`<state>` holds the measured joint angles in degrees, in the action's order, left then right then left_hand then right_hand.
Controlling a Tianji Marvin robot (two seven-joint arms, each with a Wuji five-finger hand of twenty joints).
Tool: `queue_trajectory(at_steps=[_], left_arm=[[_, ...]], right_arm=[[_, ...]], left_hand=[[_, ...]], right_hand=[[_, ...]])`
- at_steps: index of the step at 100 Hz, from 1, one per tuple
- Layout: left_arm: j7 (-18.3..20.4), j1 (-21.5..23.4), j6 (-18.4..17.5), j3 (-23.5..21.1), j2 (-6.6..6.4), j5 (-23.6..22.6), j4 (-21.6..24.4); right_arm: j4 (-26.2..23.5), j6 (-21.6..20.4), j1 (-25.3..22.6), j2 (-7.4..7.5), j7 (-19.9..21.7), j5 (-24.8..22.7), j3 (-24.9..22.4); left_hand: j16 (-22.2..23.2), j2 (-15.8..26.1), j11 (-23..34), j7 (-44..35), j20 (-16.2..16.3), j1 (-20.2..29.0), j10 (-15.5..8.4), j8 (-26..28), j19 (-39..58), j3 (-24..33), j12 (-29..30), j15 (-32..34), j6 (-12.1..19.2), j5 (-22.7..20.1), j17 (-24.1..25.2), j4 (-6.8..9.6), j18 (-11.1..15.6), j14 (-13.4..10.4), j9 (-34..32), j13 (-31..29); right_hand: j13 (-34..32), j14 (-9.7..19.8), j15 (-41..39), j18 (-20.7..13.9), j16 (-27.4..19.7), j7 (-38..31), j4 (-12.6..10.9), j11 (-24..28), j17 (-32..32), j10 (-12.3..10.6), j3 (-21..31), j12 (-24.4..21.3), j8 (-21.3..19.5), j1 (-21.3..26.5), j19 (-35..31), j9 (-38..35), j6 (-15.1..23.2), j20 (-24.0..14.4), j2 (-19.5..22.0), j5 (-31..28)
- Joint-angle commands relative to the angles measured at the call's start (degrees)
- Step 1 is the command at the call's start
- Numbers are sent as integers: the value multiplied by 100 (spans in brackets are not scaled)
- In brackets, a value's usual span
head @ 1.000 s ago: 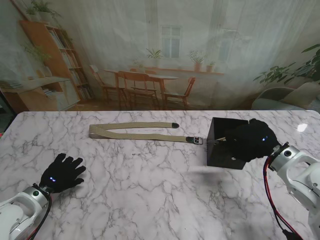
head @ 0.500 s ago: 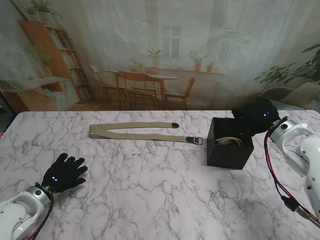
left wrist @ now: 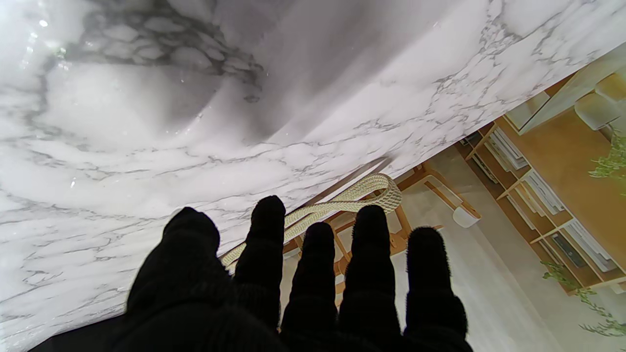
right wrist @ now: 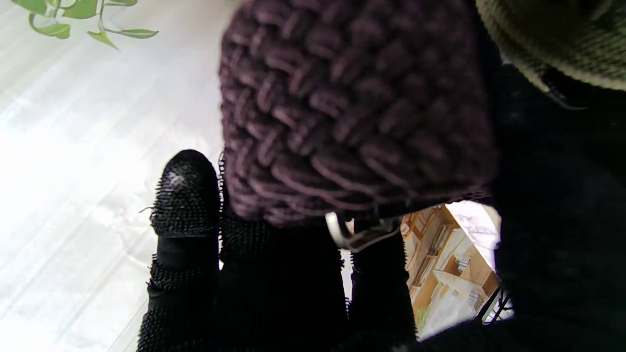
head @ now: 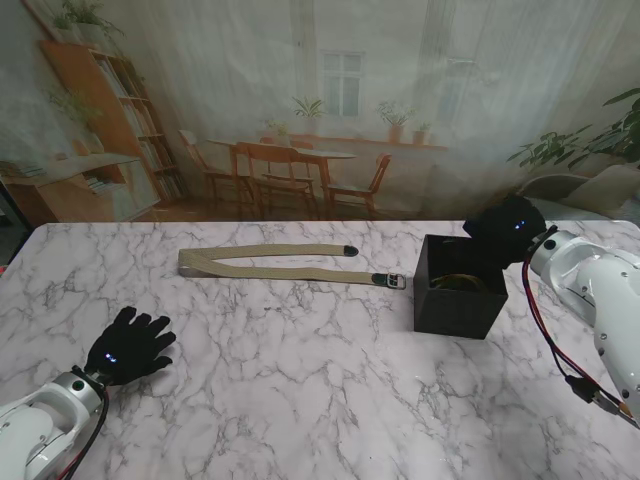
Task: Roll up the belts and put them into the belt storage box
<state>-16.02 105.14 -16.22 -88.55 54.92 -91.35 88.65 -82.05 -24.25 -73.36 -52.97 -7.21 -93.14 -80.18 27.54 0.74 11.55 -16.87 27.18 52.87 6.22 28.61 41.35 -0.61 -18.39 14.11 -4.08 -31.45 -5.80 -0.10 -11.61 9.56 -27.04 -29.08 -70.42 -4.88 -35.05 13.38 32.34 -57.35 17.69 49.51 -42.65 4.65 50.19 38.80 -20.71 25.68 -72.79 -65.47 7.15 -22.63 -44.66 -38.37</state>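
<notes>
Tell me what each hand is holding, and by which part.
Left hand: nothing, fingers spread. Right hand, at the box's far rim, has fingers beside a dark braided belt; whether it grips it cannot be told.

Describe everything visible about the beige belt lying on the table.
The beige belt looks like woven fabric. It lies flat and unrolled on the marble table, folded into a long narrow V with its bend toward my left. One end carries a dark tip, the other a metal buckle lying just left of the black box. Neither hand touches it.

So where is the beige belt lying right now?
In the stand view the beige belt lies folded flat on the table's far middle, its buckle end just left of the black box.
</notes>
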Motion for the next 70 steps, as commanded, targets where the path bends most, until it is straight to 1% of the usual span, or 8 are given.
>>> queue_trajectory(at_steps=[1,11,24,37,51,57,61,70], left_arm=[[102,7,22,11,7,1,-2],[112,10,12,1,5,-12,6],[103,14,12,-4,4,-14,5],[118,20,15,-5,6,-10,10],[121,25,17,-6,8,-7,14],[117,28,16,-10,9,-4,14],[114,30,17,-11,9,-2,13],[120,32,13,-17,9,-1,17]], right_arm=[[125,17,62,-16,45,36,96],[278,21,178,-19,54,145,276],[340,5,246,-45,121,313,406],[383,-45,318,-44,119,352,506],[461,-92,418,-33,123,364,630],[489,-99,446,-34,142,385,671],[509,-87,466,-31,145,380,707],[564,-81,508,-29,156,402,774]], left_hand=[[27,200,17,5,123,-18,126,-21,5,-83,2,99,-87,-66,38,-96,-224,79,103,49],[27,204,19,3,123,-19,138,-31,5,-80,2,99,-93,-68,39,-95,-227,69,104,48],[28,204,18,4,124,-16,140,-41,5,-80,2,100,-94,-65,42,-94,-235,69,108,47],[29,199,20,-5,126,-8,140,-39,9,-78,2,103,-92,-65,37,-95,-229,66,108,44],[29,203,21,-4,127,-11,133,-45,12,-79,2,102,-95,-59,38,-95,-228,68,112,49],[30,203,22,-3,127,-16,136,-48,13,-83,2,105,-95,-57,34,-95,-224,64,111,43],[30,201,22,-4,127,-11,139,-48,13,-80,2,107,-94,-57,35,-95,-227,66,111,42],[29,196,22,-8,125,-2,139,-45,12,-78,2,104,-89,-56,36,-95,-227,66,109,46]], right_hand=[[-25,351,82,-75,56,-748,-246,682,66,-586,885,252,-413,1075,33,-471,1294,40,636,-558],[9,369,123,-125,30,-735,-245,652,123,-627,872,238,-409,1052,83,-465,1353,49,644,-548],[88,397,215,-175,-24,-696,-241,553,219,-675,841,194,-392,1022,156,-434,1424,57,687,-513],[141,424,320,-226,-89,-656,-243,419,286,-702,806,134,-365,1008,238,-427,1455,73,727,-492],[215,457,453,-252,-164,-534,-247,225,395,-732,789,43,-249,1014,351,-405,1525,106,789,-463],[270,456,544,-220,-211,-376,-246,67,523,-720,788,-30,-74,1018,466,-379,1510,143,812,-384],[344,452,653,-193,-264,-226,-248,-167,631,-711,784,-152,130,1024,557,-342,1504,172,825,-304],[432,457,765,-132,-318,-141,-242,-461,784,-715,790,-308,299,995,643,-315,1510,201,844,-271]])
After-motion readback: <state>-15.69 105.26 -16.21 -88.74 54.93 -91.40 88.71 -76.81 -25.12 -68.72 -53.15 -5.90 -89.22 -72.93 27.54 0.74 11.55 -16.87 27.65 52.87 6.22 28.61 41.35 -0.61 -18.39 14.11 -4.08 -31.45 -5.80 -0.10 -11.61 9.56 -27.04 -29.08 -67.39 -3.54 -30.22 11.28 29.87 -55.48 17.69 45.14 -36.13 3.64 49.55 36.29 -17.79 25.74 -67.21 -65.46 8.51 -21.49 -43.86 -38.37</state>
